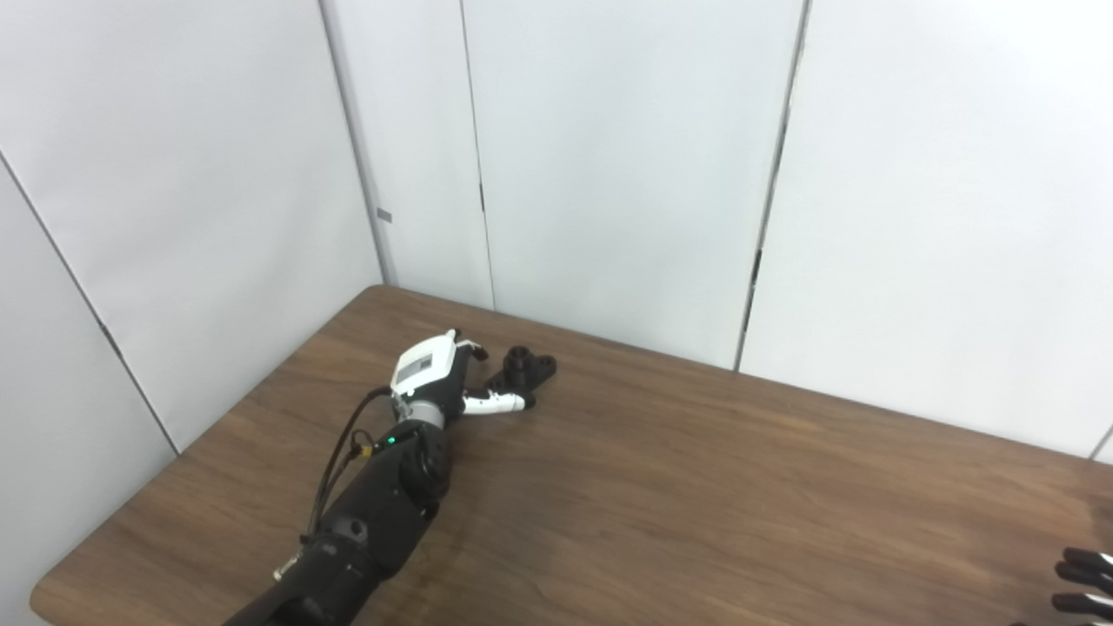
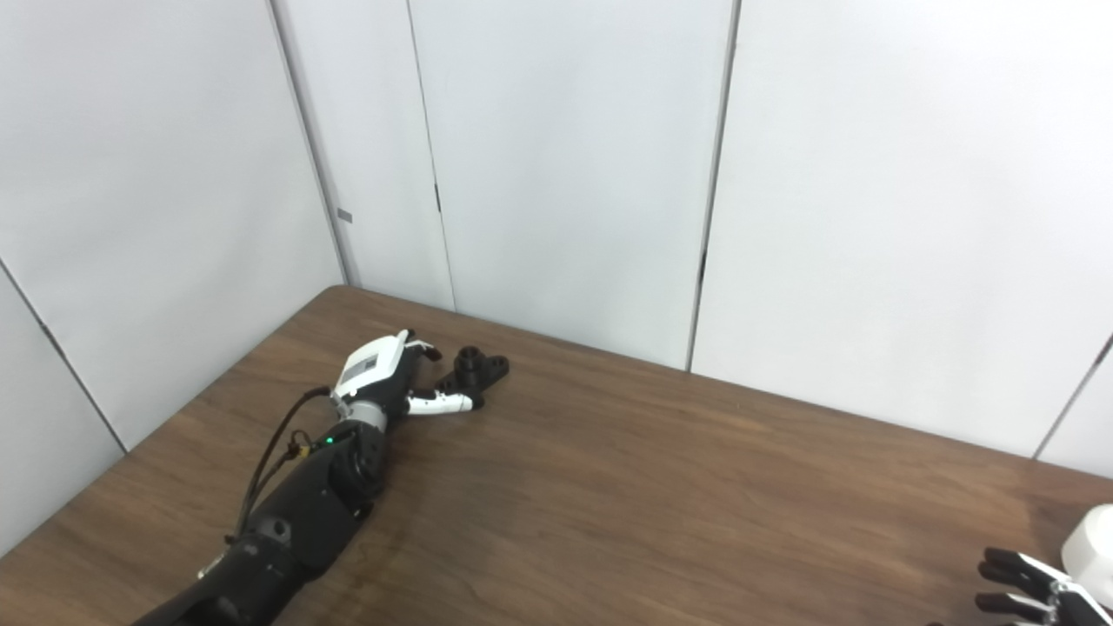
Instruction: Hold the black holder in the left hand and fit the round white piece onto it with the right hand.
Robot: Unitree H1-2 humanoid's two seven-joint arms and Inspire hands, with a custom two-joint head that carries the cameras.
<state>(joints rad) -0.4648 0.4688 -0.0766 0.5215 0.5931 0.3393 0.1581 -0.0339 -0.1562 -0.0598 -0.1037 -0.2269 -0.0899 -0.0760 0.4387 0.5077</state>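
Note:
The black holder (image 1: 523,369) lies on the brown table (image 1: 696,487) near its far left corner. My left hand (image 1: 439,374) lies on the table just left of it, open, with the fingers (image 1: 472,349) and the white thumb (image 1: 497,402) reaching to either side of the holder's near end. I cannot tell whether they touch it. The round white piece (image 2: 1093,543) sits at the right edge of the right eye view, partly cut off. My right hand (image 2: 1022,587) is at the bottom right, just left of the piece, fingers spread and empty.
White wall panels (image 1: 609,174) stand close behind the table's far edge and along its left side. The table's left front corner (image 1: 43,600) is near the left arm (image 1: 365,522).

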